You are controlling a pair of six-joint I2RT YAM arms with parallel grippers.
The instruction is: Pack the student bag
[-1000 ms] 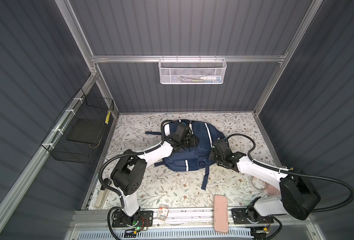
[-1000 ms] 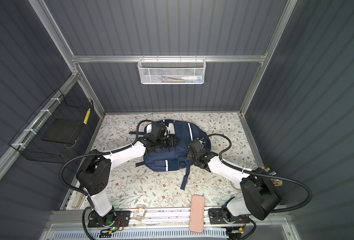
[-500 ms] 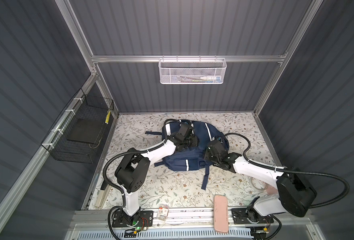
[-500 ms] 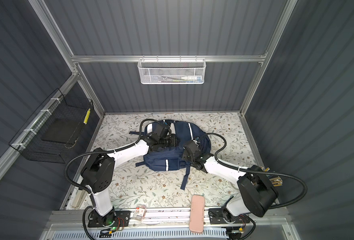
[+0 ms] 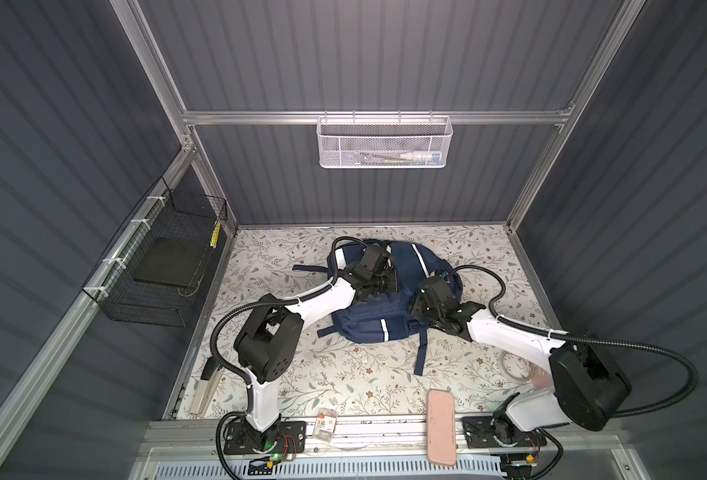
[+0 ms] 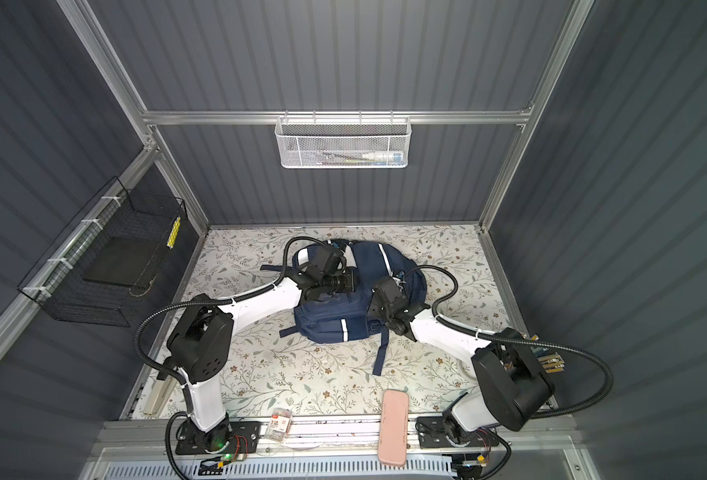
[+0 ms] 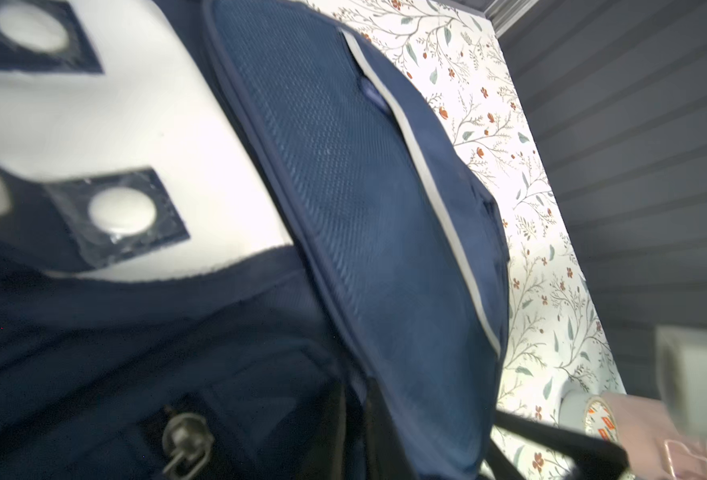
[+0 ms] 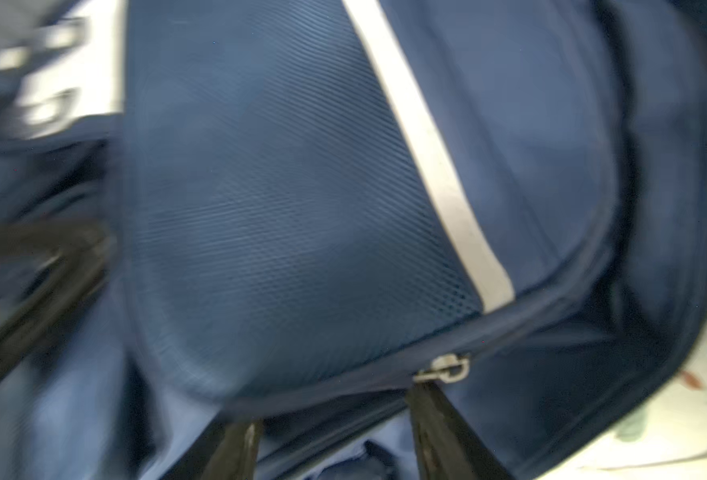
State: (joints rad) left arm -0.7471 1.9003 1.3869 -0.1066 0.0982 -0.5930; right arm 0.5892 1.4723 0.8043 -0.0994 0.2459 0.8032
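Two things sit nearest you on the front rail (image 5: pixel 385 419): a pink oblong case (image 5: pixel 441 428) and a small clear packet with a red label (image 5: pixel 326 424). Both are outside the bag.

Moving in, the large navy fabric backpack with white stripes, your student bag (image 5: pixel 401 307), lies flat in the middle of the floral-print desk (image 5: pixel 343 374). It has shifted a little to the right over the last second. Both arms also crept in a bit over it.

Your right gripper (image 8: pixel 335 411) has its fingers (image 8: pixel 447 436) apart. They straddle navy fabric, with a silver zipper pull (image 8: pixel 443 368) just off one tip, and nothing is pinched as far as I can see. Your left gripper (image 5: pixel 374 272) sits low over the bag near its white patch (image 7: pixel 135 124). Its fingertips are just in view, but I can't tell if it's clamped on anything.

My read: you're still at the getting-a-zip-open stage, with nothing packed yet.

Further back, a black wire basket (image 5: pixel 156 266) hangs on the side wall and a white mesh basket (image 5: pixel 385 143) on the back wall, both with stuff in them.
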